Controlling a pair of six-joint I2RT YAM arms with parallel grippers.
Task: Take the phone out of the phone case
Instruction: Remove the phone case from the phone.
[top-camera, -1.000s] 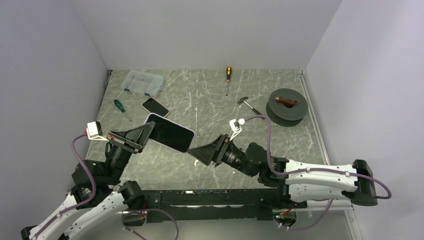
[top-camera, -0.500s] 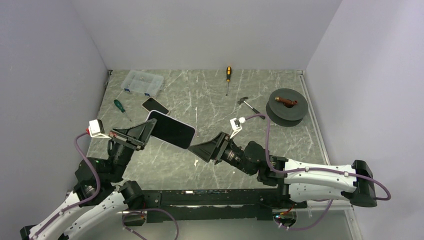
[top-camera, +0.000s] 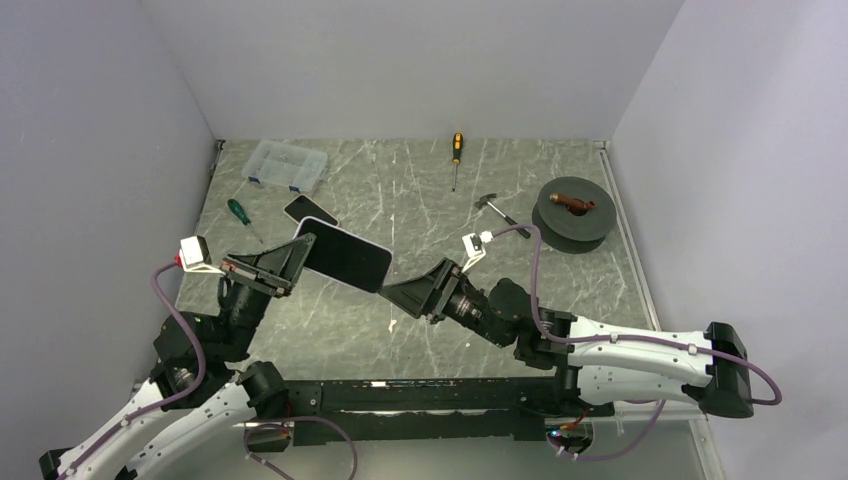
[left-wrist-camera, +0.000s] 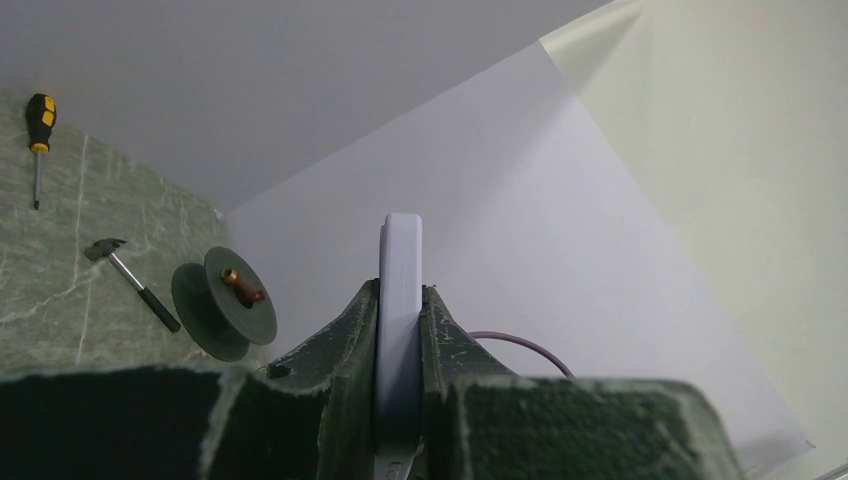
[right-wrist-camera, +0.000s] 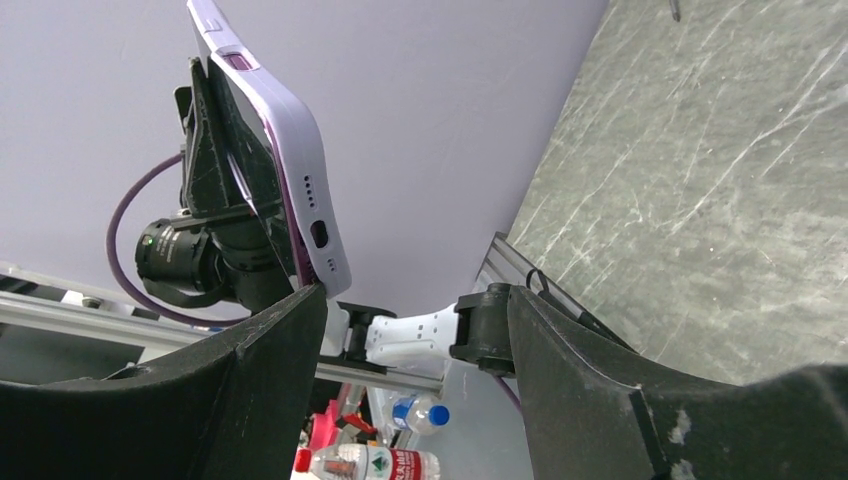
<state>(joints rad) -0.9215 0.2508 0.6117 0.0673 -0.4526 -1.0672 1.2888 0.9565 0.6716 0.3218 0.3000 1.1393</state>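
The phone (top-camera: 346, 260), dark screen up, sits in a lavender phone case (top-camera: 299, 233) and is held in the air above the table's left half. My left gripper (top-camera: 291, 262) is shut on its left end; in the left wrist view the case edge (left-wrist-camera: 401, 250) is pinched between the two fingers of the left gripper (left-wrist-camera: 400, 290). My right gripper (top-camera: 402, 292) stands open just off the phone's right end. In the right wrist view the case's port end (right-wrist-camera: 318, 232) hangs just above the left finger of the right gripper (right-wrist-camera: 418, 295), with nothing between the fingers.
On the table lie a second phone (top-camera: 310, 210), a clear plastic box (top-camera: 286, 163), a green screwdriver (top-camera: 238, 212), a yellow-handled screwdriver (top-camera: 456, 150), a hammer (top-camera: 497, 211) and a dark spool (top-camera: 572, 211). Walls close in on the left, back and right.
The left gripper has carried the phone slightly toward the back of the table. The right gripper has followed the same way, staying open at the phone's right end.
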